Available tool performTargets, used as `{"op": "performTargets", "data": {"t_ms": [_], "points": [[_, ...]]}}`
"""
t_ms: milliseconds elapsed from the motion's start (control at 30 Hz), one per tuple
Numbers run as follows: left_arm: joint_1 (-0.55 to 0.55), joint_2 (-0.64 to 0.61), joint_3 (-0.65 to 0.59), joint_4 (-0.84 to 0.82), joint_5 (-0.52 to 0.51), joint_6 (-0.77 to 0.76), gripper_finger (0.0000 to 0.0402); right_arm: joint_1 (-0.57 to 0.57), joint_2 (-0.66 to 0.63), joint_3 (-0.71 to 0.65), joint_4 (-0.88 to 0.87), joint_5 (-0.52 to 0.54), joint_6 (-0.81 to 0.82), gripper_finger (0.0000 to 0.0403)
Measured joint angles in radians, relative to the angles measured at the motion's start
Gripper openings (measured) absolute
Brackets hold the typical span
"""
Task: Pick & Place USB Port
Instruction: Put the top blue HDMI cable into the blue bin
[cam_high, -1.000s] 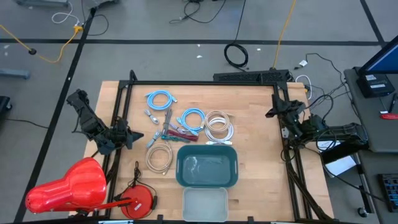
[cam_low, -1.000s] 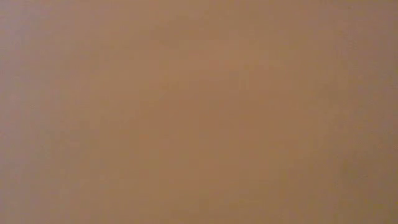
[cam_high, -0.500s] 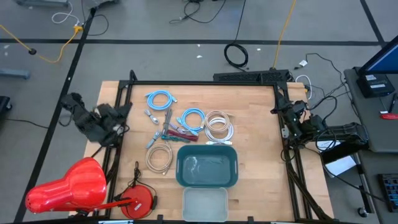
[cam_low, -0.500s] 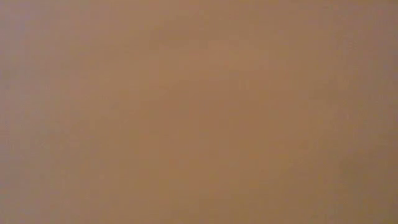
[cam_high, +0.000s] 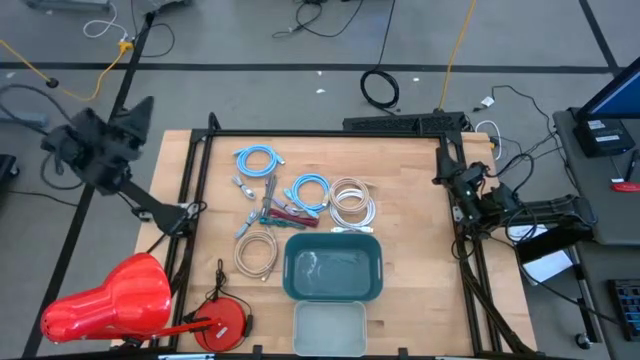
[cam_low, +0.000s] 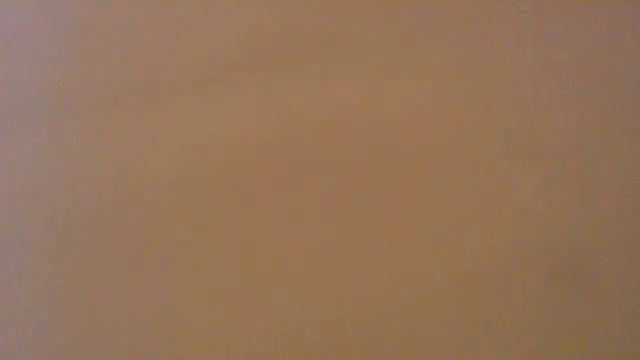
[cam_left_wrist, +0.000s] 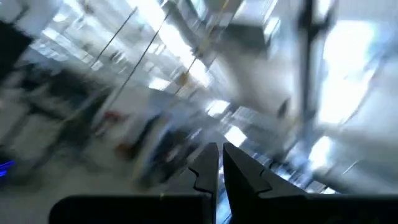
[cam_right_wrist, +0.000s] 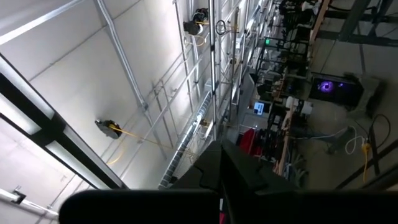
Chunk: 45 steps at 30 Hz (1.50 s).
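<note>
Clear tray (cam_high: 329, 328) at the table's near edge; teal bin (cam_high: 333, 267) just behind it. Cable coils and the USB cable (cam_high: 270, 208) lie mid-table, untouched. Left gripper (cam_left_wrist: 219, 163) — raised off the left edge, fingers nearly together, empty. Right gripper (cam_right_wrist: 219, 163) — at the right frame, closed, empty.

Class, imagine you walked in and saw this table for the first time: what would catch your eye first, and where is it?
The bright red lamp head at the table's near left corner stands out first, with the lamp's round red base beside it. Next come the coiled cables, blue and white, bunched at the middle of the wooden table, just behind a teal tub. The left gripper is raised off the left edge.
</note>
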Motion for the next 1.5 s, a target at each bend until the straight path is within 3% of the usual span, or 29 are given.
{"op": "performTargets", "data": {"t_ms": [100, 233, 433, 533, 600, 700, 833, 1033, 1167, 1267, 1367, 1500], "points": [[0.000, 0.110, 0.108, -0.311, -0.063, -0.057, 0.0014, 0.000, 0.014, 0.000, 0.001, -0.002, 0.009, 0.0000], [0.025, 0.246, 0.223, -0.662, 0.055, -0.313, 0.0005, 0.000, 0.025, 0.000, 0.002, -0.001, 0.002, 0.0000], [0.069, 0.408, 0.386, -1.190, 0.096, -0.628, 0.0018, 0.000, 0.028, 0.000, 0.000, 0.006, -0.009, 0.0000], [0.156, 0.475, 0.421, -1.498, 0.163, -0.852, 0.0018, 0.000, 0.028, 0.000, 0.005, 0.003, -0.021, 0.0000], [0.241, 0.511, 0.412, -1.674, 0.266, -0.984, 0.0019, 0.000, 0.028, 0.000, 0.004, 0.000, -0.023, 0.0000], [0.382, 0.545, 0.365, -1.842, 0.386, -1.074, 0.0019, 0.002, 0.028, 0.000, 0.004, -0.003, -0.021, 0.0000], [0.610, 0.581, 0.239, -1.786, 0.518, -1.045, 0.0019, 0.002, 0.028, 0.000, 0.004, -0.030, -0.016, 0.0000], [1.035, 0.609, 0.028, -1.325, 0.766, -0.929, 0.0019, 0.002, 0.028, 0.000, 0.003, -0.056, 0.002, 0.0000], [1.274, 0.701, 0.017, -1.242, 0.856, -0.967, 0.0020, 0.002, 0.028, 0.000, 0.005, -0.056, 0.002, 0.0000], [1.370, 0.813, 0.047, -1.261, 0.985, -0.974, 0.0030, 0.002, 0.028, 0.000, 0.004, -0.057, 0.002, 0.0000], [1.398, 0.918, 0.102, -1.302, 1.075, -0.965, 0.0063, 0.002, 0.028, 0.000, 0.004, -0.072, 0.002, 0.0000], [1.364, 1.052, 0.223, -1.440, 1.040, -0.869, 0.0131, 0.002, 0.028, 0.000, 0.000, -0.083, 0.002, 0.0000]]}}
